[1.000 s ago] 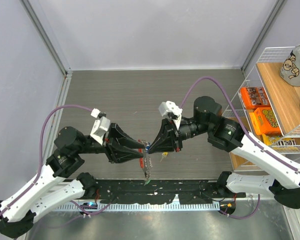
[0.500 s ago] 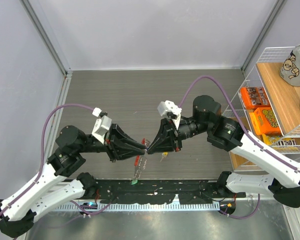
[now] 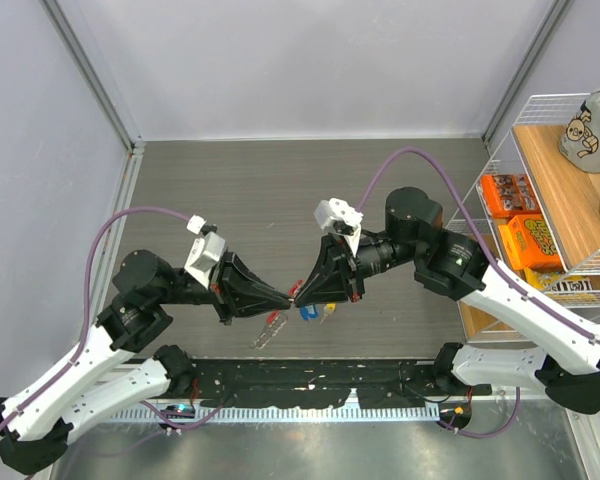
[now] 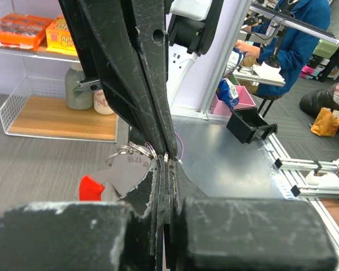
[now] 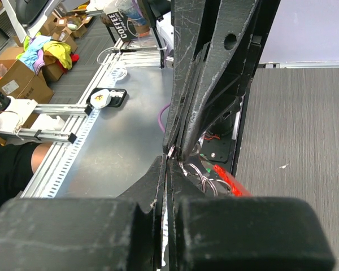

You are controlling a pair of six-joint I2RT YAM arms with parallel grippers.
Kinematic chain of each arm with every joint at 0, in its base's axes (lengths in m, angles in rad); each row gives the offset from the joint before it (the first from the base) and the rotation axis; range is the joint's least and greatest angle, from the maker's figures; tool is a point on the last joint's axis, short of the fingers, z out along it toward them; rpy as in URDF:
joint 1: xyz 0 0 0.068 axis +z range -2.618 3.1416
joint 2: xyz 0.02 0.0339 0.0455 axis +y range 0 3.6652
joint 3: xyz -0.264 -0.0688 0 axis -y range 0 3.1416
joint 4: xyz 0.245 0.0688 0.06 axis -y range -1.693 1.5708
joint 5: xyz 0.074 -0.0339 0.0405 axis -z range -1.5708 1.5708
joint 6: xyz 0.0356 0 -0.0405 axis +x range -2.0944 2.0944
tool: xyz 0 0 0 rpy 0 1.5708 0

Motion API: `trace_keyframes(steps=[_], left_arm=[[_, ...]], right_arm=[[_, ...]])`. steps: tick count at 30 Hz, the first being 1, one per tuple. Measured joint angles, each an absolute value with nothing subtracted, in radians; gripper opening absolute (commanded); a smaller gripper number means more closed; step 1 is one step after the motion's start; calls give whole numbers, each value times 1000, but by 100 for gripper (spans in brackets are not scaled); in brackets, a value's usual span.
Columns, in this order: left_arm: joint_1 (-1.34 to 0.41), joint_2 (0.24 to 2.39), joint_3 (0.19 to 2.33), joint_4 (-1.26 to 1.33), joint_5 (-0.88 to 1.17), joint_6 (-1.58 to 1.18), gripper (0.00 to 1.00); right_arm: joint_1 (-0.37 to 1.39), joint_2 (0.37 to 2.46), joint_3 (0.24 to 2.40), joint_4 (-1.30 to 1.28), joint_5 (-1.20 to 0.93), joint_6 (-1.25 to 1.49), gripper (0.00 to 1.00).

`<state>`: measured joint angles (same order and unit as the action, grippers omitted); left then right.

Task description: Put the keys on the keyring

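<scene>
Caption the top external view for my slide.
Tip to tip over the table, left gripper and right gripper shut, coloured key tags dangling below.

"COFFEE" on dark package (image 5: 127, 26); stamped digits on key (image 4: 128, 168) unclear.

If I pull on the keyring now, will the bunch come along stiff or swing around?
Probably floppy: the keys and red tag dangle off the thin keyring at different angles. Likely light: the ring is thin wire. Smooth metal may twist in the pinch.
</scene>
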<state>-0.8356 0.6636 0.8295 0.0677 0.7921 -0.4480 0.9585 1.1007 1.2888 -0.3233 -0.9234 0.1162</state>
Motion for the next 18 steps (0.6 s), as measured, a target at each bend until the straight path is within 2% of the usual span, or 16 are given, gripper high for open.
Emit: trace_keyframes(steps=[7, 9, 12, 14, 18], left_arm=[[-836, 651, 814, 109, 810, -449, 0], [-836, 643, 807, 118, 810, -449, 0], [-836, 638, 803, 123, 806, -450, 0], [-836, 637, 799, 126, 800, -457, 0], [-837, 636, 781, 152, 794, -484, 0]], right_arm=[[959, 1109, 1306, -331, -921, 131, 6], [960, 1112, 1309, -330, -921, 133, 12], [961, 1114, 1310, -327, -921, 140, 32], [962, 1111, 1311, -321, -923, 142, 40], [963, 1087, 1307, -300, -901, 138, 46]])
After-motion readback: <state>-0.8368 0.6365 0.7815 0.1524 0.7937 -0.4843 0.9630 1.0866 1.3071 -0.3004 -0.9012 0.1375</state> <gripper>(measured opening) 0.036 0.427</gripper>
